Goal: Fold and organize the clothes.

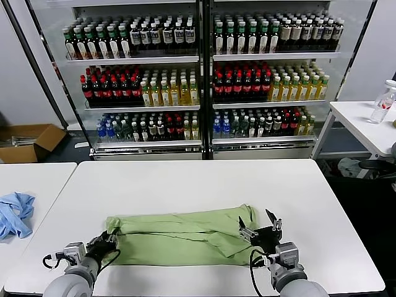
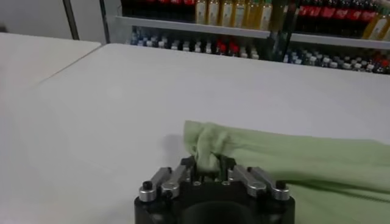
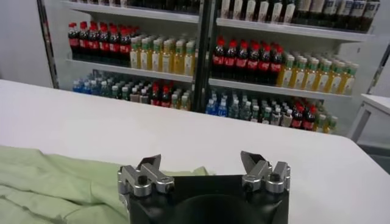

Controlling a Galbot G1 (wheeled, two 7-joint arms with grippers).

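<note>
A tall glass-door drinks cooler [image 1: 201,77] is seen behind the work area, its shelves packed with rows of bottles. In front of it a white bench [image 1: 198,185] is placed, carrying the task item. A second white bench [image 1: 31,185] is set just beside it on the robot's left, and a third white table [image 1: 365,124] stands well apart on the right, with a clear plastic bottle [image 1: 383,102] on it. A cardboard box [image 1: 31,142] is seen on the floor at far left.

The light green shirt [image 1: 185,235] is laid on the near part of the main bench, stretched sideways as a long, partly folded band with wrinkles, between the two grippers. No buttons or printed graphic can be made out.

A crumpled light blue garment [image 1: 15,213] is left on the neighbouring bench, apart from the shirt.

The left gripper [image 1: 110,238] is held low at the shirt's left end; in the left wrist view the jaws are seen closed narrow on a bunched corner of the fabric, which is pinched between them. The right gripper [image 1: 260,230] is positioned at the shirt's right end, just above the cloth; its jaws are spread wide, with nothing held between them.
</note>
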